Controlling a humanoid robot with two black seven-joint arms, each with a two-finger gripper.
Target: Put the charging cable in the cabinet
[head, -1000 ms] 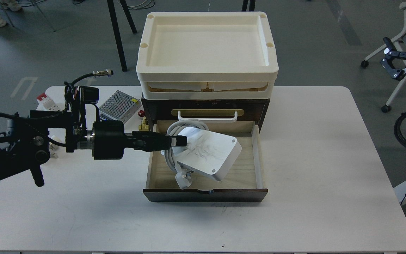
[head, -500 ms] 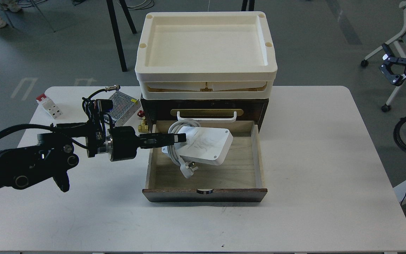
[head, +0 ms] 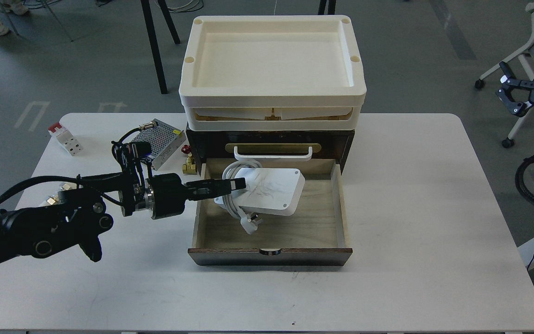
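Note:
The charging cable (head: 274,189), a flat white block with a white cord and plug bundled at its left end, is held low over the open light-wood drawer (head: 336,208) of the dark brown cabinet (head: 202,141). My left gripper (head: 235,184) reaches in over the drawer's left wall and is shut on the block's left end. My right gripper (head: 507,93) hangs off the table at the far right, fingers spread and empty.
A cream plastic tray (head: 271,99) is stacked on the cabinet. A silver perforated power-supply box (head: 160,137), a small brass valve (head: 188,164) and a red-and-white block (head: 65,139) lie on the table's left. An office chair stands far right.
My left gripper has lowered the charging cable from a raised, tilted hold to a lower, nearly flat one over the drawer. The left arm has dropped. The right gripper has shifted slightly.

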